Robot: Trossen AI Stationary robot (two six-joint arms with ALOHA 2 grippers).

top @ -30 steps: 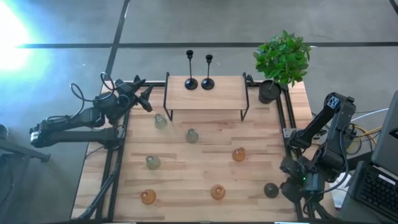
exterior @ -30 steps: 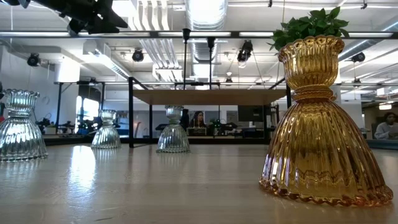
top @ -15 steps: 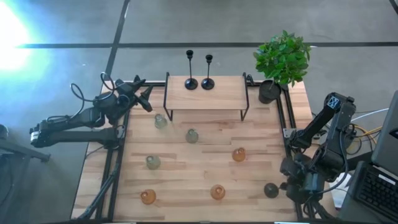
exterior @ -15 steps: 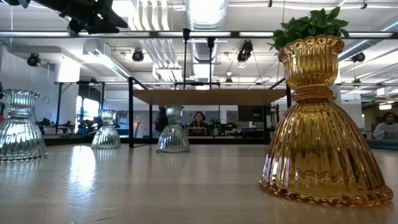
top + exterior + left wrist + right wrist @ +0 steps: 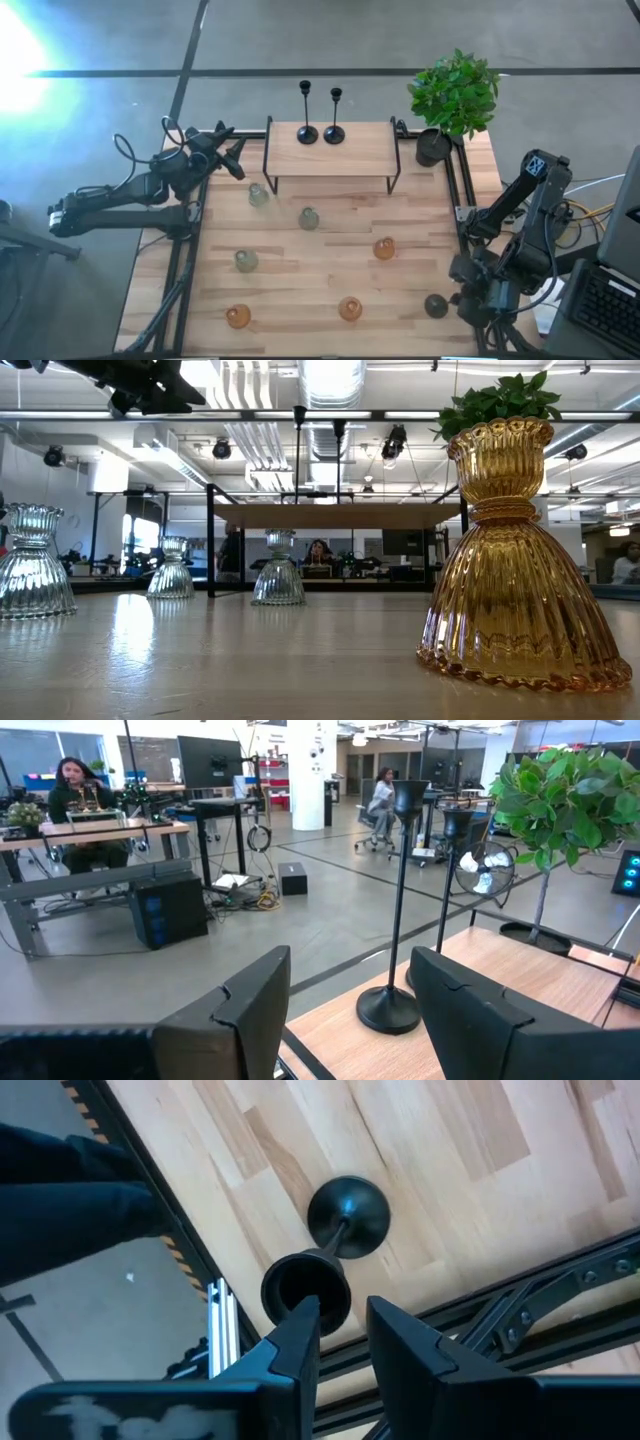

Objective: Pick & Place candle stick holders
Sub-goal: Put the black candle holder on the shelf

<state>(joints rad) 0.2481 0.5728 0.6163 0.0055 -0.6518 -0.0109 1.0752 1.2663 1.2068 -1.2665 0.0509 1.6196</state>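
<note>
The left gripper (image 5: 236, 158) hangs with its fingers half open and nothing between them, by the table's (image 5: 300, 290) far left corner, facing the shelf (image 5: 330, 150). On the table stand 3 pale green glass holders (image 5: 258, 195) and 3 amber glass holders (image 5: 238, 317), well apart. On the shelf's top stand 2 black candlesticks (image 5: 307, 133) upright, side by side. A potted plant (image 5: 455, 95) sits at the far right corner. A third black candlestick (image 5: 340, 1230) stands upright near the table's near right corner, and the right gripper (image 5: 342, 1325) hovers just above it, fingers slightly parted beside its cup, not gripping it.
</note>
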